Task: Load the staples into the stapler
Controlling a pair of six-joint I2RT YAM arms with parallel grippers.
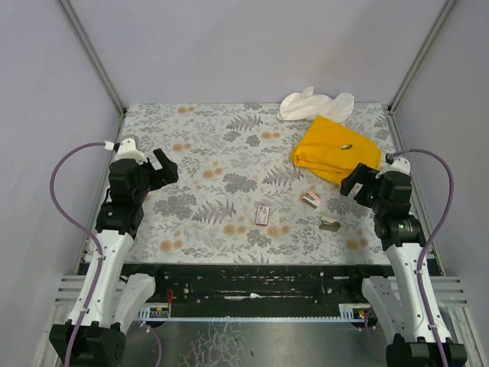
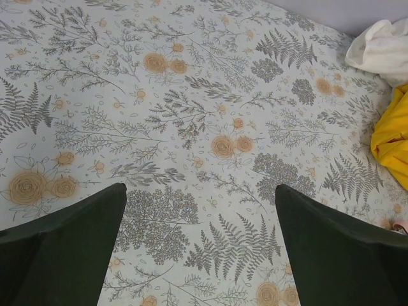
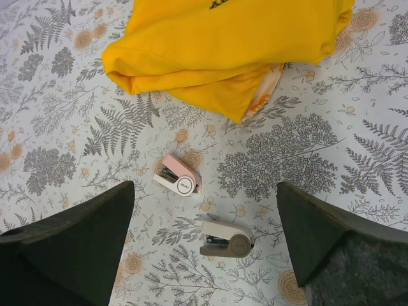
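Observation:
The staples (image 1: 263, 215), a small pink box with a white label, lie flat on the floral mat near the middle front. Right of them lie two small staplers: a pink-and-white stapler (image 1: 311, 199) (image 3: 178, 176) and a tan-and-brown stapler (image 1: 329, 225) (image 3: 227, 238). My right gripper (image 1: 352, 183) (image 3: 205, 186) hovers open above and just right of both staplers, holding nothing. My left gripper (image 1: 166, 170) (image 2: 199, 187) hangs open over bare mat at the left, far from the staples. The staples do not show in either wrist view.
A folded yellow cloth (image 1: 336, 147) (image 3: 229, 44) (image 2: 392, 137) lies behind the staplers at the back right. A white cloth (image 1: 315, 103) (image 2: 382, 48) is bunched at the mat's far edge. Grey walls and metal frame posts enclose the table.

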